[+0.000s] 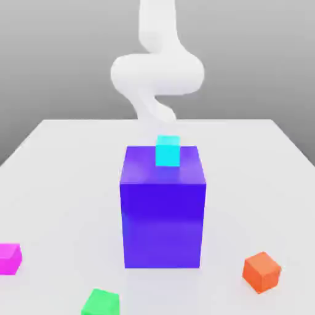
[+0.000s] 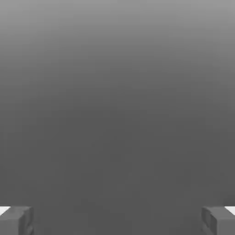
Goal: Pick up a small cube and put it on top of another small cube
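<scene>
At twelve o'clock of the exterior view, taking the large blue block (image 1: 163,224) as the centre of the dial, hangs the white arm (image 1: 158,74). The gripper (image 2: 117,221) is open in the hand view, its fingers wide apart with nothing between them.

Four small cubes are candidates, and the task doesn't say which to lift or which to build on. The cyan cube (image 1: 167,154) rests on top of the block, toward six o'clock from the arm and nearest to it. Out on the table (image 1: 55,184), the orange cube (image 1: 261,272) lies at four o'clock from the block, the green cube (image 1: 101,304) at seven, and the magenta cube (image 1: 8,259) between eight and nine.

The coming move turns on that line from arm to cube. For the cyan one it looks like a short reach toward six o'clock, then down from above; for the others the arm must travel farther and pass round or over the block. No cube has a long axis, so only its turn matters: cyan sits nearly square with the block, while orange points a corner toward six o'clock and would probably want the wrist rotated to match its faces.
</scene>
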You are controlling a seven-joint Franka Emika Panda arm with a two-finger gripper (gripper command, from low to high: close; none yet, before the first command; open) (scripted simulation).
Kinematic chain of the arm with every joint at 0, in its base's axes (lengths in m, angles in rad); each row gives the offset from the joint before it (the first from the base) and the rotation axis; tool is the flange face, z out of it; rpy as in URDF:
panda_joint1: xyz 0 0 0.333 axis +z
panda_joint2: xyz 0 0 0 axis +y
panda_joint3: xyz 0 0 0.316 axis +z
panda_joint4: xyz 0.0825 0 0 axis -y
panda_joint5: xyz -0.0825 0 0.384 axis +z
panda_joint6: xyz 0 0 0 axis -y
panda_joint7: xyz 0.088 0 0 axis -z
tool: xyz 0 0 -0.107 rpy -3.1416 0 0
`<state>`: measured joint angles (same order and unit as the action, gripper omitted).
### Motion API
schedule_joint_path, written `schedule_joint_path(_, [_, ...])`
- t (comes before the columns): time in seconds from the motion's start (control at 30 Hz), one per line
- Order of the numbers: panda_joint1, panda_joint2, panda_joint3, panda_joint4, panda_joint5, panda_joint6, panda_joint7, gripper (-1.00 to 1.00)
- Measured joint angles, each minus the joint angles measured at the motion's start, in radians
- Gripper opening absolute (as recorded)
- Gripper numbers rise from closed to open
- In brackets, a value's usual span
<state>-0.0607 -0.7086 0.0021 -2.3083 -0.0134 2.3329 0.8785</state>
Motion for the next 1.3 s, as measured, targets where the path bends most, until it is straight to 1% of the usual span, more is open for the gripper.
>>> schedule_joint_path(0.3, [-0.196, 0.333, -0.023, -0.030, -0.050, 0.119, 0.286, 0.00])
schedule_joint_path(0.43, [-0.262, 0.478, -0.056, -0.043, -0.063, 0.171, 0.405, 0.00])
schedule_joint_path(0.57, [-0.324, 0.622, -0.101, -0.056, -0.055, 0.224, 0.508, 0.00])
schedule_joint_path(0.73, [-0.412, 0.804, -0.138, -0.073, -0.001, 0.291, 0.606, 0.00])
schedule_joint_path(0.87, [-0.462, 0.951, -0.159, -0.086, 0.082, 0.342, 0.656, 0.00])
schedule_joint_path(1.03, [-0.517, 1.132, -0.126, -0.064, 0.161, 0.458, 0.643, 0.00])
schedule_joint_path(1.07, [-0.526, 1.167, -0.115, -0.057, 0.170, 0.485, 0.636, -1.00])
schedule_joint_path(1.3, [-0.529, 1.174, -0.112, -0.055, 0.171, 0.492, 0.636, -1.00])
